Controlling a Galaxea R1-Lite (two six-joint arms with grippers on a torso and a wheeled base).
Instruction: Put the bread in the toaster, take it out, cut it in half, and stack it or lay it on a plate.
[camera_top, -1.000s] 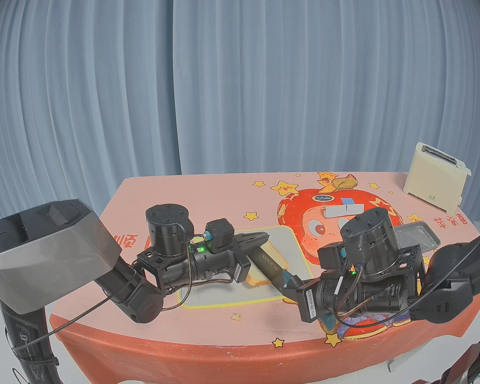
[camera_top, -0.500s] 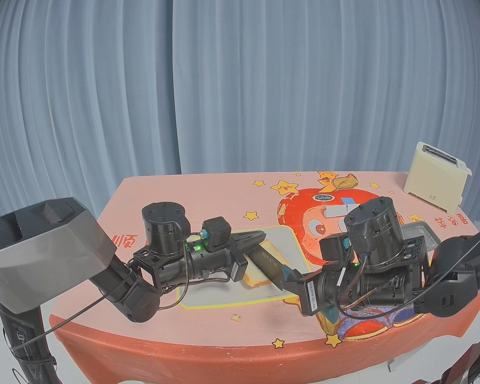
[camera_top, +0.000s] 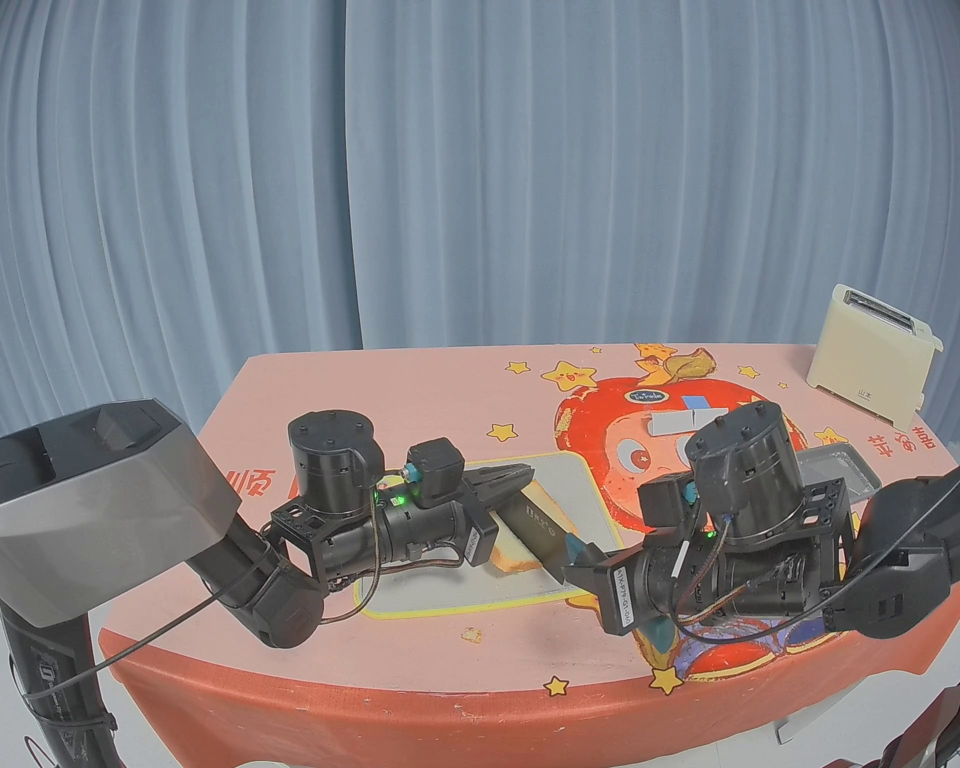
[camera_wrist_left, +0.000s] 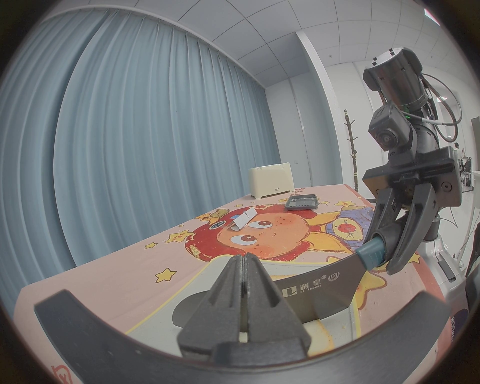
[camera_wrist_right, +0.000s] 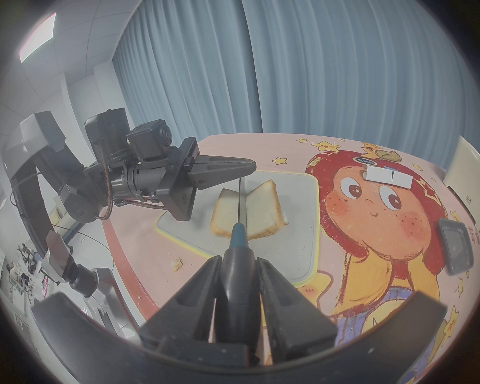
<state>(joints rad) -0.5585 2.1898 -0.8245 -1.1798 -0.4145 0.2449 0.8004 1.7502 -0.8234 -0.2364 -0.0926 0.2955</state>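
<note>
Pink cartoon tablecloth (camera_top: 400, 400), grey mat (camera_top: 590, 480); we log bread (camera_wrist_right: 260, 212) under knife (camera_top: 535, 525), halving seemingly underway; right gripper (camera_wrist_right: 236, 267) pinches its handle; left gripper (camera_top: 515, 476) pressed together; plating outstanding.

The matte black left arm (camera_top: 330, 540) carries a squat cylindrical joint cap (camera_top: 335, 440) ringed with small screws at centre-left of the head view. A faceted grey metal shell (camera_top: 100, 500) sits at the far left. A thin black cable (camera_top: 150, 635) trails below it. A green light (camera_top: 400, 497) glows under a boxy wrist camera (camera_top: 440, 465). The left gripper (camera_top: 520, 474) has tapered dark fingers. The right arm (camera_top: 760, 575), lower right, matches it (a white printed label (camera_top: 622, 600) sits behind the right gripper (camera_top: 585, 568)).
</note>
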